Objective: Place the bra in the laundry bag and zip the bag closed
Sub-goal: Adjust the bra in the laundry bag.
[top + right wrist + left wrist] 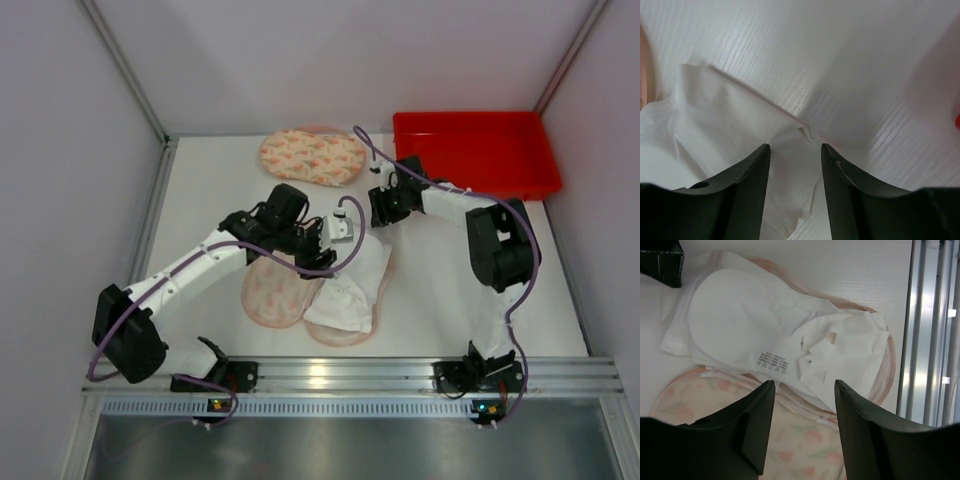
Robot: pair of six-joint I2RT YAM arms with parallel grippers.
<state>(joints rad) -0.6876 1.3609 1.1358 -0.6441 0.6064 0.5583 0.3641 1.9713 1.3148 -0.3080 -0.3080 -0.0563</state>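
From above, the white bra [352,282] lies crumpled across the open floral laundry bag [268,296] near the middle of the counter's [210,195] near edge. The left hand [335,232] hangs over the bra's far end, and the right hand [383,206] is just beyond it. A second floral bag [312,156] lies at the far edge and a red bin [475,150] sits in the far right corner.

The left wrist view shows that hand [804,385] released, with nothing between its fingers. The moulded cups look springy.

In the right wrist view, the right hand [795,147] is parted over a thin fabric corner and has not visibly pinched it.

The bra looks light, soft and floppy. A pinch on the band or strap edge should hold better than one on a padded cup, which would bulge out of the grip.
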